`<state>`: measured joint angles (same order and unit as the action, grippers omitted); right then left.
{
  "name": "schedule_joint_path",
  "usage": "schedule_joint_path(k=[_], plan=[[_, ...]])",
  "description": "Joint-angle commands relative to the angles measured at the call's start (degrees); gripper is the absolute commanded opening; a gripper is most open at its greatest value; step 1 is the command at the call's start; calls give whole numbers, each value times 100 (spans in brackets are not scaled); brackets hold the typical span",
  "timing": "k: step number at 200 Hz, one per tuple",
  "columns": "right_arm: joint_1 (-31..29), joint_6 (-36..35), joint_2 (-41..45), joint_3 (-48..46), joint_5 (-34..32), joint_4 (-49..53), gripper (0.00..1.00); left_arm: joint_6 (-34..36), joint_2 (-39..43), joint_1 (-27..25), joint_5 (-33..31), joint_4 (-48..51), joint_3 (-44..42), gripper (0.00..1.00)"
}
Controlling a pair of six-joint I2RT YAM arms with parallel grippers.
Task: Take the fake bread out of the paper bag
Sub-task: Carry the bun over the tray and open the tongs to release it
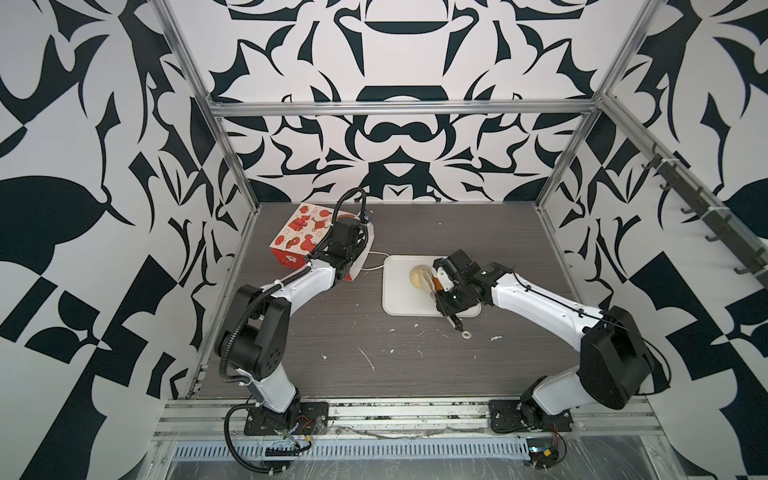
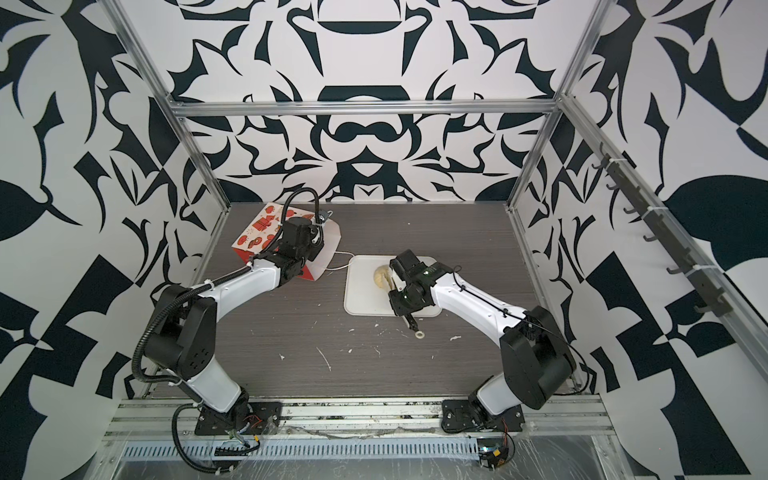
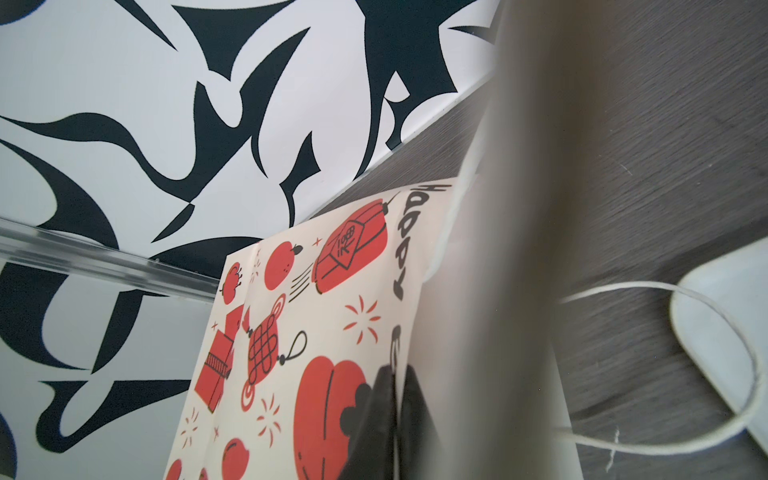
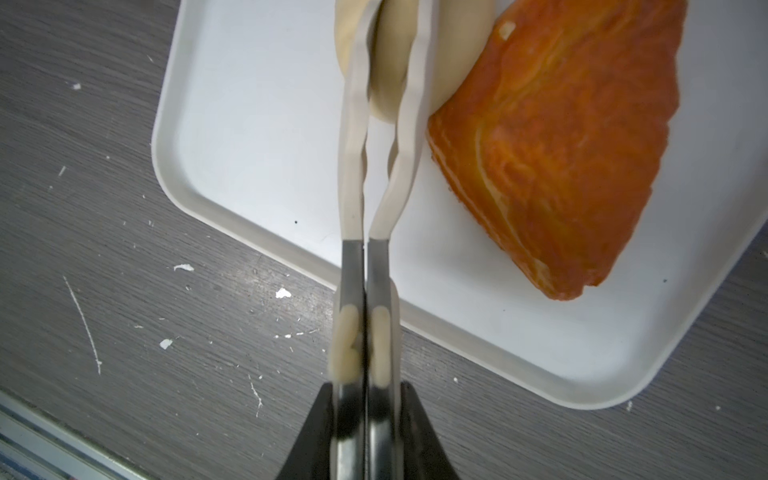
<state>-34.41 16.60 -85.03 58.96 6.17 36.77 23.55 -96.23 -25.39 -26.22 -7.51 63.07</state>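
Your left end effector (image 3: pixel 392 415) is pinched shut on the edge of the paper bag (image 1: pixel 297 239). The bag lies on its side at ten o'clock on the tabletop (image 1: pixel 332 353). Your right end effector (image 4: pixel 365 436) is squeezed on the tongs (image 4: pixel 353 187). Their tips sit around the pale bun (image 4: pixel 388 62) on the white tray (image 4: pixel 257 124). The orange flaky piece (image 4: pixel 561 145) lies right beside the bun. So two breads look to be out. You cannot see inside the bag, so more may be left.
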Motion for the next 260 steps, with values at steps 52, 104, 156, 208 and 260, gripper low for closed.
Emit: schedule_joint_path(k=[52, 104, 156, 208, 260], plan=[[528, 31, 487, -350, 48, -130, 8, 11, -60, 47, -74, -31, 140, 7], [664, -13, 682, -287, 289, -317, 8, 10, -89, 49, -63, -5, 184, 7], [670, 45, 596, 44, 625, -600, 7, 1, -74, 49, -59, 8, 163, 7], [922, -69, 87, -90, 797, -862, 7, 0, -99, 51, -32, -14, 154, 7], [1033, -29, 107, -226, 885, -868, 9, 2, -113, 51, -19, -23, 162, 7]])
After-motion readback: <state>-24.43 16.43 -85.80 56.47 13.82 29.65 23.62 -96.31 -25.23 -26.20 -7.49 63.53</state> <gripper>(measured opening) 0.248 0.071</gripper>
